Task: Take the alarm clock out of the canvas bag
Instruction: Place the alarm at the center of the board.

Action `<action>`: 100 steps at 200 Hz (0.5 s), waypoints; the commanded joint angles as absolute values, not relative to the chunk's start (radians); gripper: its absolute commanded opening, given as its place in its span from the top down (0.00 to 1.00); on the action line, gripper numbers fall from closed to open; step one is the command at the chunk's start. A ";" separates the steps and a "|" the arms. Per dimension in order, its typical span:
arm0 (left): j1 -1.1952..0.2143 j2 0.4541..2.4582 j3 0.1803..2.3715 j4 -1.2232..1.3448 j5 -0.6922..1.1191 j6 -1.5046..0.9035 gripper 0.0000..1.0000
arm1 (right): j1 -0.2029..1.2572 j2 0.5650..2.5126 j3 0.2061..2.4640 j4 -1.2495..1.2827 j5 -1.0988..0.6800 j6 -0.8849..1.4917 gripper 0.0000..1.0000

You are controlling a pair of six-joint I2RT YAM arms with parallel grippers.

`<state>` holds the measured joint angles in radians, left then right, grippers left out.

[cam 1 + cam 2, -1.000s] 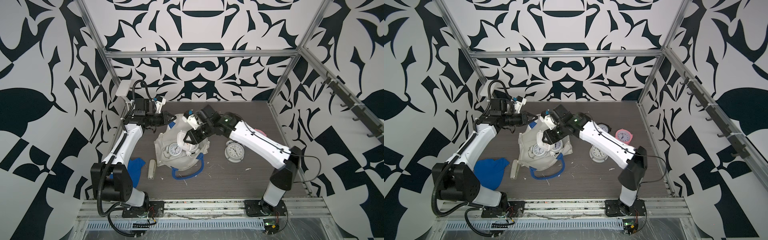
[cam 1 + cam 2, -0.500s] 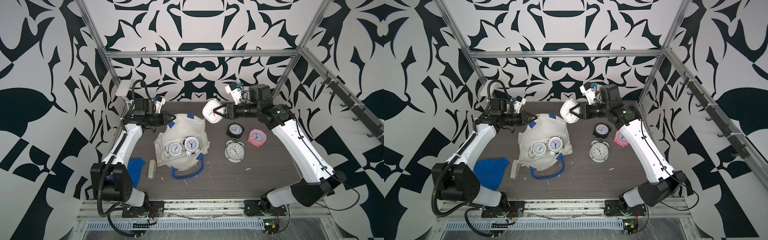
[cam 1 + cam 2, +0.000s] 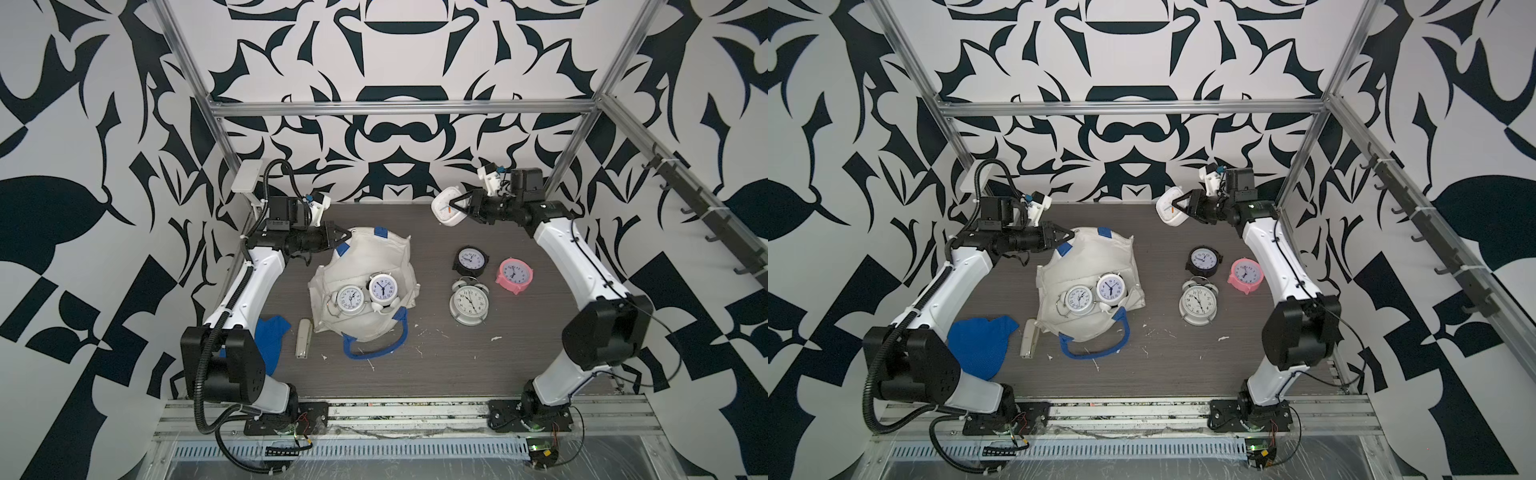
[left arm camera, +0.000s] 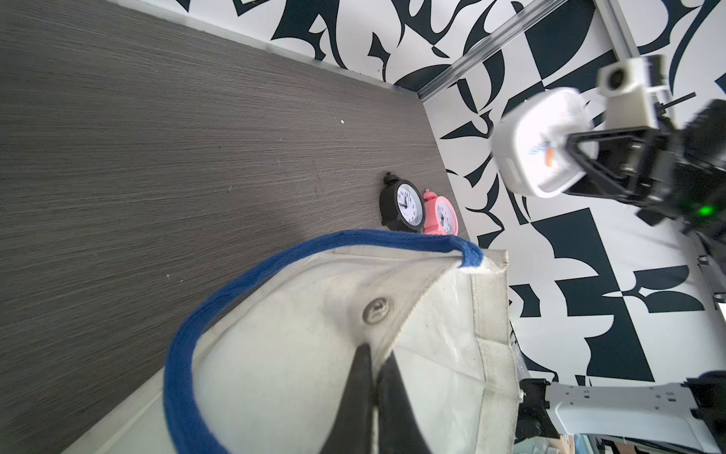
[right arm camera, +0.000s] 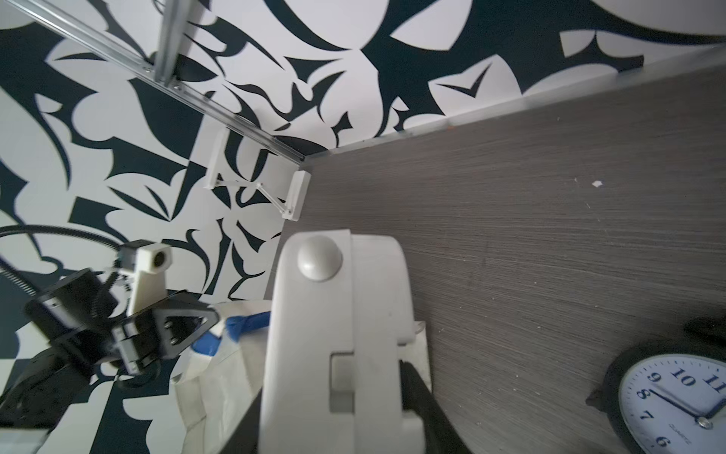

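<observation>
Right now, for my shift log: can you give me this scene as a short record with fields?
left gripper: jaws shut on bag rim
right gripper: jaws shut on square clock, held in the air
in bag: two round clocks
on table: black clock, pink clock, silver clock, apart from bag
also: blue cloth, stapler

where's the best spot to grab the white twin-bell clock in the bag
Likely across its round case, from above: the white twin-bell clock lies face up in the canvas bag's mouth, the other round clock crowds one side, so pinch the free sides.
</observation>
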<state>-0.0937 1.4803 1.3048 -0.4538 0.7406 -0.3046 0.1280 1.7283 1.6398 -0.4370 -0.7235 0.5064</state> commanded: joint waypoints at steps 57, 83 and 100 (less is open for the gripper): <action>-0.087 1.464 1.338 -0.472 0.758 -0.287 1.00 | 0.138 2.059 1.666 -0.227 -0.688 0.640 0.69; -0.087 1.472 1.339 -0.470 0.762 -0.288 1.00 | 0.154 2.139 1.712 -0.246 -0.658 0.643 0.68; -0.087 1.473 1.338 -0.468 0.761 -0.287 1.00 | 0.169 2.174 1.741 -0.262 -0.638 0.634 0.68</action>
<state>-0.0937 1.4803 1.3052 -0.4545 0.7403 -0.2981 0.1417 2.1883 1.6539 -0.3019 -0.6594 0.6273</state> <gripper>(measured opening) 0.057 0.422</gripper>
